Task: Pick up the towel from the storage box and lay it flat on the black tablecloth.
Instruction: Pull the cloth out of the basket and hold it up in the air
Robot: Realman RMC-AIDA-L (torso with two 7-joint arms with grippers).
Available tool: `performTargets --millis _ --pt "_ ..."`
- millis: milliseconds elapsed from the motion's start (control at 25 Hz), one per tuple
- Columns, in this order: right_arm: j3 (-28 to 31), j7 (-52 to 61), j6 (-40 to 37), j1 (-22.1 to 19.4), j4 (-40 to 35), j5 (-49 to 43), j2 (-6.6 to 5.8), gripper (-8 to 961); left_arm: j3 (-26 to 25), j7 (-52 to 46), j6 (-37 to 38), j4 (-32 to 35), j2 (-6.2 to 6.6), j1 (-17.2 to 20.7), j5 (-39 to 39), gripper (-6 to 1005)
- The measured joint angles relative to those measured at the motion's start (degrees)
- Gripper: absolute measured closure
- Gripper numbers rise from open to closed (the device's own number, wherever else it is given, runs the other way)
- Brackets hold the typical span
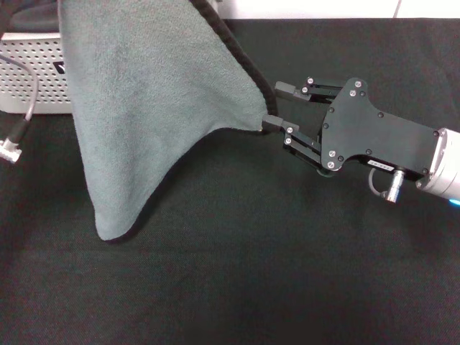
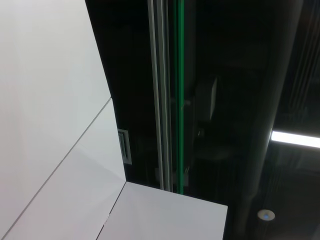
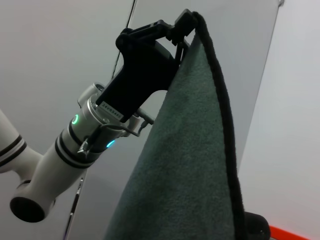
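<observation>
The right gripper (image 1: 277, 106) reaches in from the right, well above the black tablecloth (image 1: 287, 273). Its 2 fingers stand apart; the lower fingertip (image 1: 272, 122) touches a corner of the towel (image 1: 144, 108), but whether it truly pinches the cloth cannot be told. The left gripper (image 3: 180, 25), seen only in the right wrist view, is raised high and clamped on the towel's top corner.

The towel hangs from that raised corner as a broad sheet, 1 side drawn out toward the right gripper and its lowest point resting on the tablecloth. Behind it, at the left, stands the storage box (image 1: 32, 72).

To do this step well, the right gripper likely needs a firm hold on the corner before both arms spread apart, then lower together so the cloth settles without folds.
</observation>
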Motion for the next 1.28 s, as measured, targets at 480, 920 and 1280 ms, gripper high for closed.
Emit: performTargets --millis 480,920,1280 --pt "-1.06 0.13 1.34 0.98 1.43 1.82 0.01 610 3.46 -0.69 0.14 1.03 0.01 0.09 -2.05 971" --pt "-3.55 0.89 1.61 2.13 2.07 2.03 0.0 610 5.73 -0.7 0.15 2.27 0.0 0.59 -4.04 970" --pt "-3.82 1.18 2.23 1.9 2.08 1.99 0.0 611 5.74 -0.7 0.1 2.27 0.0 0.84 -4.41 969"
